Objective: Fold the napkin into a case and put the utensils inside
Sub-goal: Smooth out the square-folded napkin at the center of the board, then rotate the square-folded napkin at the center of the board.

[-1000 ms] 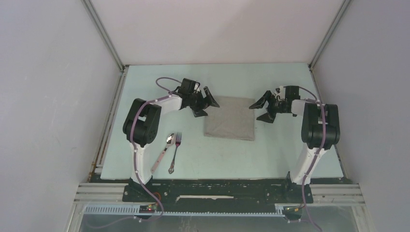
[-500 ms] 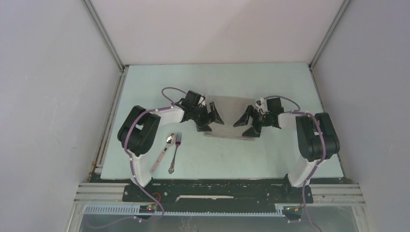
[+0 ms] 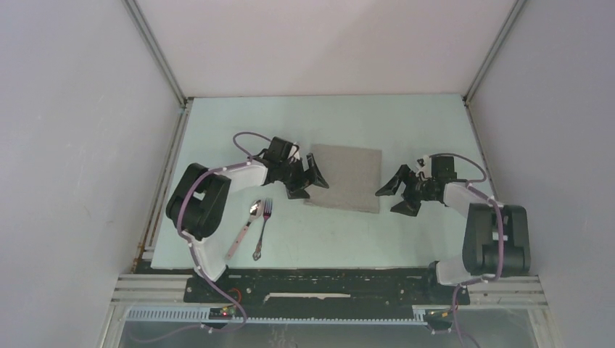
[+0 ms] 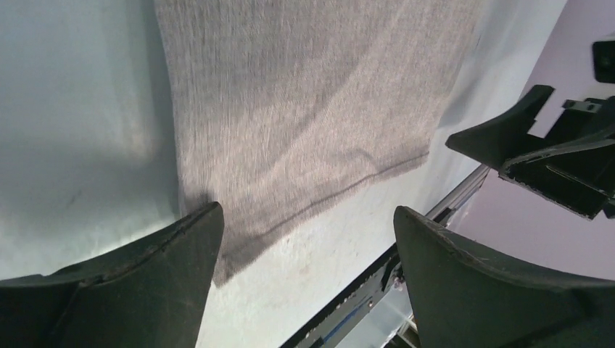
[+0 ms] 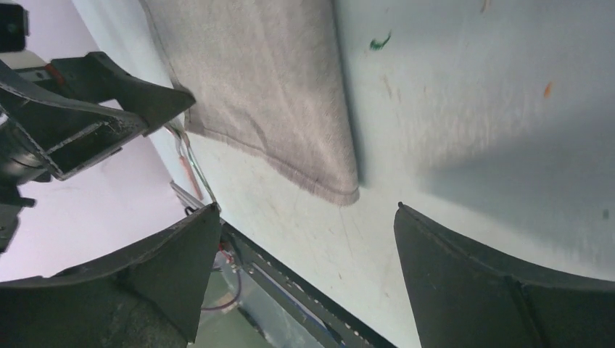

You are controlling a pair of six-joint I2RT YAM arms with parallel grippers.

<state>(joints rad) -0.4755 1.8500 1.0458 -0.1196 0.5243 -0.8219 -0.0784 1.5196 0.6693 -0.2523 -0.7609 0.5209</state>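
Seen from the top external camera, the napkin (image 3: pixel 347 177) lies flat on the pale green table (image 3: pixel 406 123) as a grey folded oblong, in much the same spot as a second ago. Half a second ago both arms had closed in over its near half. Now the right gripper (image 3: pixel 388 201) has pulled back off the cloth and sits just beside the near right corner, its fingers spread wide and holding nothing. The left gripper (image 3: pixel 312 183) has stayed at the near left corner, its fingers also apart and overlapping the cloth's edge; this view does not show whether they touch it. The spoon (image 3: pixel 245 223) and the fork (image 3: pixel 262 228) lie side by side near the left arm's base, well apart from the napkin, and have not moved.

In the left wrist view, the left gripper (image 4: pixel 306 217) is wide open, and the napkin (image 4: pixel 304 101) fills the upper middle of the view. The cloth's near corner lies just beside the tip of one finger (image 4: pixel 145 283), and a thin dark crease runs across the fabric close to its near edge. The right gripper (image 4: pixel 551 145) shows at the right edge, off the cloth.

In the right wrist view, the right gripper (image 5: pixel 306 210) is open and empty. The rounded corner of the napkin (image 5: pixel 254 80) lies ahead of the gap between the fingers and touches neither. The left gripper (image 5: pixel 87 119) shows at the napkin's far side. Small green (image 5: pixel 379 40) and orange (image 5: pixel 547 88) marks dot the bare table (image 5: pixel 471 109).
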